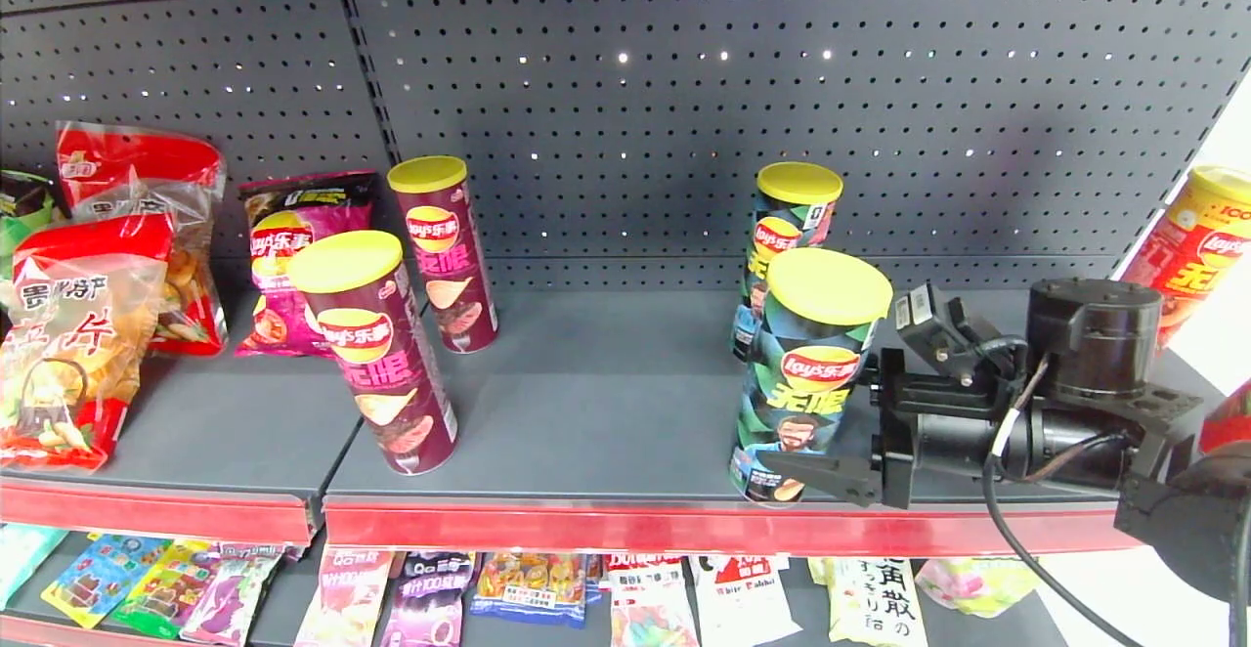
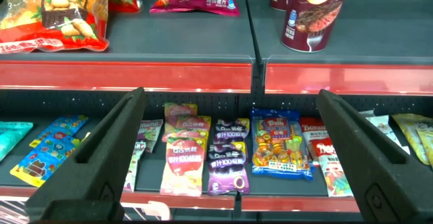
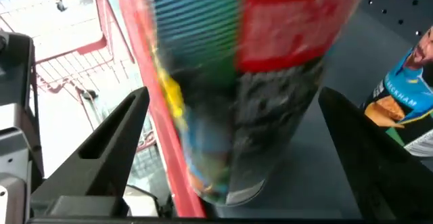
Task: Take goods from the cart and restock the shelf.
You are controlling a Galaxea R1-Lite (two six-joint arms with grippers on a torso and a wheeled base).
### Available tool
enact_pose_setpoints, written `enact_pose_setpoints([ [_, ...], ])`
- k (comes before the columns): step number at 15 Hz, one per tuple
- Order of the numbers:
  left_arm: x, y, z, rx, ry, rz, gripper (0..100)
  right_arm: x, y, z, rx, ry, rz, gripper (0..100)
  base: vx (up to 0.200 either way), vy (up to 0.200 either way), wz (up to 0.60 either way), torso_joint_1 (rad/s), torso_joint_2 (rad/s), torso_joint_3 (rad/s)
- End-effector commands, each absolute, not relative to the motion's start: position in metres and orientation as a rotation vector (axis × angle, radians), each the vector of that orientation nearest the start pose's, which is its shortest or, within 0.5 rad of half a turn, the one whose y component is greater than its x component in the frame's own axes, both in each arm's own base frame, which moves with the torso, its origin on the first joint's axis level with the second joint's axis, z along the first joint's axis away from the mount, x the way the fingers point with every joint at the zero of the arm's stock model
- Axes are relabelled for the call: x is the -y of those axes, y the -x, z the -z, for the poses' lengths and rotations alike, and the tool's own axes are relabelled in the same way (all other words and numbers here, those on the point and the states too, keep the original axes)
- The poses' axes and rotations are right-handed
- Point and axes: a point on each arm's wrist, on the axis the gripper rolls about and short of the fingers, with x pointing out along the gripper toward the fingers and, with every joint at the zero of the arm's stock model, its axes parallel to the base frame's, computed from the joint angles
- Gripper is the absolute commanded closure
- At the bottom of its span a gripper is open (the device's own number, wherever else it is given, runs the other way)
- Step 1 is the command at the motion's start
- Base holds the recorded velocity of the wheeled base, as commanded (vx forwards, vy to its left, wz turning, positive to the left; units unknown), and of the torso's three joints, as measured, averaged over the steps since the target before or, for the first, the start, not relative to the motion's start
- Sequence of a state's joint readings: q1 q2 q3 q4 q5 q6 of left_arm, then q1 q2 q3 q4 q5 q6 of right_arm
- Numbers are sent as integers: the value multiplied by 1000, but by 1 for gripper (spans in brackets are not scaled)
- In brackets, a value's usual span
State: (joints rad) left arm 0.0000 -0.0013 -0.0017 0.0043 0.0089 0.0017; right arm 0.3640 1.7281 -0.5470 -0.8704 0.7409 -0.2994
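The right tool stands apart around the green can at the shelf's front edge; the left tool is apart too.

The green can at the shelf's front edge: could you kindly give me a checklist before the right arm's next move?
1. Front green can upright on the shelf: ok.
2. Right gripper open, fingers either side of the can: ok.
3. Can set back from the red lip: not ok, it stands right at it.
4. Gap to the rear green can: cannot tell.
5. Left gripper open and empty: ok.
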Motion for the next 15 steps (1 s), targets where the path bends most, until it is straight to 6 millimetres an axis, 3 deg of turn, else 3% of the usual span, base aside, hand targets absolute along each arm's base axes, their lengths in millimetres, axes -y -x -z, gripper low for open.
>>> enact_pose_setpoints([
  [1,0,23,-75,-3,-2,-9,0,-115,-255,-129,-167,206,-1139,0,0,0,0,0,0,0],
  [2,0,23,-75,-3,-2,-9,0,-117,-253,-127,-174,206,-1152,0,0,0,0,0,0,0],
  [3,0,23,-75,-3,-2,-9,0,-117,-252,-126,-177,206,-1153,100,0,0,0,0,0,0],
  [15,0,23,-75,-3,-2,-9,0,-107,-247,-134,-143,210,-1163,100,0,0,0,0,0,0],
])
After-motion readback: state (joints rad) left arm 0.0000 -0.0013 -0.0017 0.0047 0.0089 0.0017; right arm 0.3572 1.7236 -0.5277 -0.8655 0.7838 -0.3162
